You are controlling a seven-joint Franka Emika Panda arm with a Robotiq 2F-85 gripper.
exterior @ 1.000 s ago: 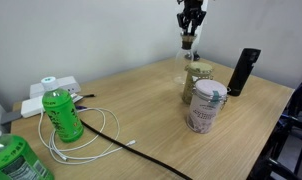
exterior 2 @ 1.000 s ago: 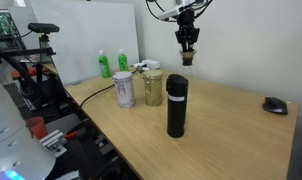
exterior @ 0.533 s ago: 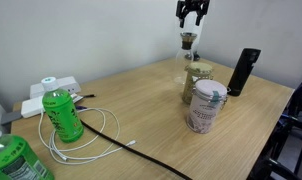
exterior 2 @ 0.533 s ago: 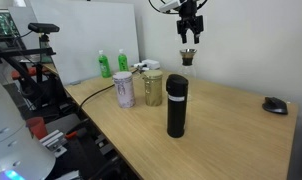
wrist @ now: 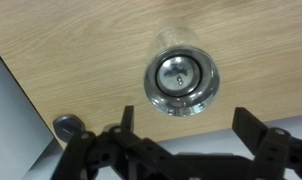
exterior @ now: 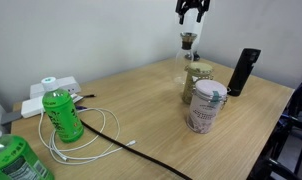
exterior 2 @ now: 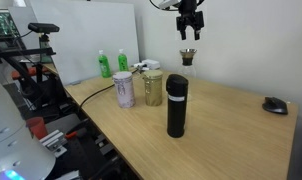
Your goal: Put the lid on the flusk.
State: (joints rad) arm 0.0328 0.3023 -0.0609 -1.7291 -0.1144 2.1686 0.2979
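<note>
A pale wooden bench [exterior: 151, 100] stands against a plain white wall [exterior: 91, 40]. Toward its twelve o'clock edge the flusk [exterior: 189, 46] stands upright, the lid [wrist: 176, 72] seated in its mouth. The gripper [exterior: 192, 16] hangs directly above, fingers [wrist: 243, 122] spread apart, holding nothing.

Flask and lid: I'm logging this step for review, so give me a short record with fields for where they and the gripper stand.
lid: appears to sit in the flask's mouth, seen from above in the wrist view
flask: upright on the table, close to the gold tin
gripper: open, empty, above the flask and clear of it
task state: lid looks in place
</note>
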